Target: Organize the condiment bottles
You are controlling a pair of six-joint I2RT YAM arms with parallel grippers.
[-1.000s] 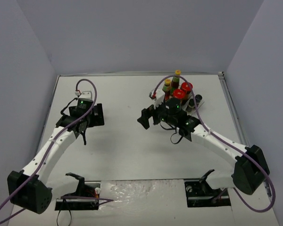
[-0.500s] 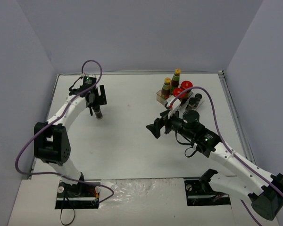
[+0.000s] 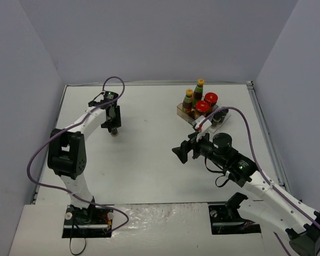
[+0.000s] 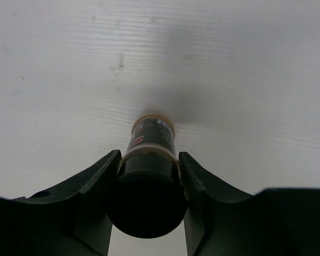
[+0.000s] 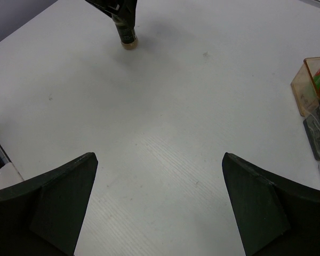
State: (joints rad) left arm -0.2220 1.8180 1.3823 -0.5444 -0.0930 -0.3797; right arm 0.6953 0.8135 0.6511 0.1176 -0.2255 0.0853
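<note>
Dark shaker [image 4: 152, 140] tight between left fingers [image 4: 97, 182]

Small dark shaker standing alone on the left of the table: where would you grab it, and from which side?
The small dark shaker stands upright, round and narrow, alone on the white table. It is probably best pinched just under its dark cap, coming straight down, with fingers on opposite sides. The left gripper is shut on it just so.
</note>
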